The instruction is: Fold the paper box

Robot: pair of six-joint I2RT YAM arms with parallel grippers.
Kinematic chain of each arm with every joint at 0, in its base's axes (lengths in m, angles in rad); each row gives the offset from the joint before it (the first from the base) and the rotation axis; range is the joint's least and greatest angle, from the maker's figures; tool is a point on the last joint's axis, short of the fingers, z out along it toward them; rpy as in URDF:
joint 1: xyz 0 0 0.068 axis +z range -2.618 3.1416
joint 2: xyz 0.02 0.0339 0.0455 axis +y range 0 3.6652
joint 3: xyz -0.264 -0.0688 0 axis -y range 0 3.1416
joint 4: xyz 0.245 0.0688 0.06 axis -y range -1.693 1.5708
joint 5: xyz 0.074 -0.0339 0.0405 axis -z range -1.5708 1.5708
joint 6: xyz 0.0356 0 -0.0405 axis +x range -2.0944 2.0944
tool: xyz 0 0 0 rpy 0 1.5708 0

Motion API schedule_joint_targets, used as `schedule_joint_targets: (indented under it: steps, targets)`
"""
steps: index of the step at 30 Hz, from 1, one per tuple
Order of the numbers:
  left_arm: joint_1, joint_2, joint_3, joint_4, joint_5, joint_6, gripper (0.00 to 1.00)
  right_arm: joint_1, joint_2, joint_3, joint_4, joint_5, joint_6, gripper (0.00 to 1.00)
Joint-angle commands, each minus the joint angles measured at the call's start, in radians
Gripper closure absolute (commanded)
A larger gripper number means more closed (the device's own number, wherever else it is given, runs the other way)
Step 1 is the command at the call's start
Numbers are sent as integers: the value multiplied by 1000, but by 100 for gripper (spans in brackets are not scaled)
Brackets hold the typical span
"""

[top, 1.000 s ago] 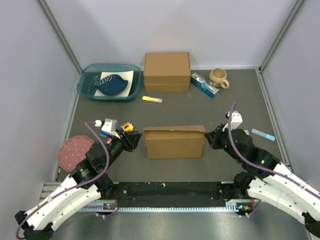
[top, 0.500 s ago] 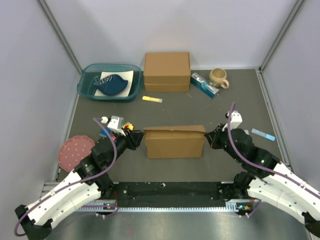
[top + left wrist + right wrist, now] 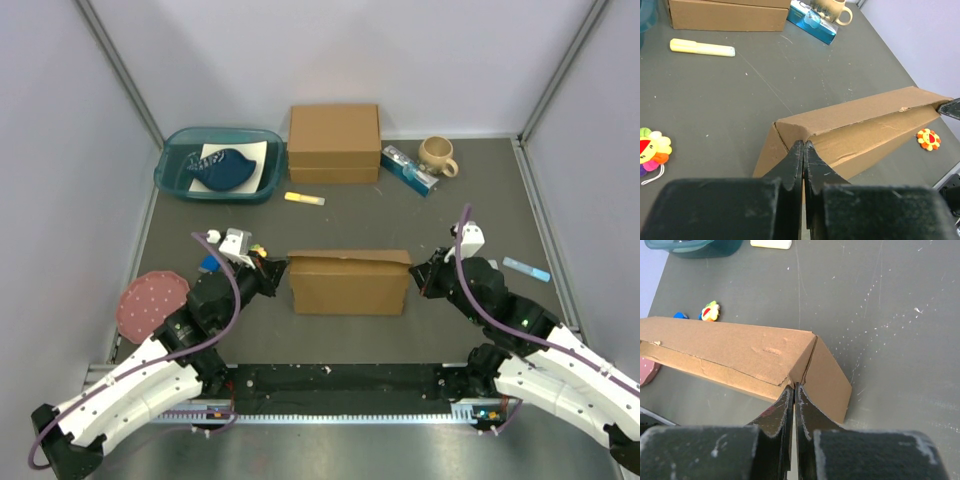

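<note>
The paper box [image 3: 350, 285] is a long, shallow brown cardboard shape in the middle of the table, with its lid folded over. My left gripper [image 3: 281, 272] is shut, and its tips touch the box's upper left end corner [image 3: 790, 131]. In the left wrist view the gripper [image 3: 803, 144] shows only a hairline gap between its fingers. My right gripper [image 3: 417, 276] is also shut, with its tips against the right end corner. In the right wrist view this gripper [image 3: 792, 386] meets the box [image 3: 740, 347] where the end flap folds down.
A thicker brown box [image 3: 334, 142] stands at the back. A teal tub [image 3: 220, 163], a yellow marker [image 3: 304, 199], a blue packet [image 3: 408, 169] and a mug [image 3: 437, 154] lie around it. A pink disc [image 3: 150, 300] and a flower toy [image 3: 258, 250] lie near the left arm. A blue strip [image 3: 526, 268] lies at the right.
My left gripper has moved right and forward until its tips reach the box's left end. The right arm and the box have stayed still.
</note>
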Motion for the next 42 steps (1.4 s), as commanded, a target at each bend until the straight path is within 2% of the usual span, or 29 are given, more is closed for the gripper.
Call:
schedule_joint_targets:
  steps: [1, 20, 32, 37, 39, 40, 42]
  targets:
    - [-4, -1, 7, 54, 37, 0, 100, 10, 16, -9, -107, -17, 2, 100]
    - [-5, -52, -180, 55, 68, -97, 100, 10, 15, -13, -110, -28, 8, 100]
    - [-16, -47, -231, -40, -36, -115, 100, 10, -63, -55, -144, -37, 13, 100]
    - [-14, -60, -229, -46, -58, -123, 100, 10, -73, -21, -163, -41, 13, 100]
    - [-16, -69, -222, -48, -61, -121, 100, 10, -79, 25, -177, -34, 8, 94]
    - [-14, -75, -217, -54, -65, -120, 100, 10, -82, 43, -194, -29, -1, 87]
    - [-16, -76, -205, -61, -67, -118, 100, 10, -82, 106, -214, -12, -15, 80]
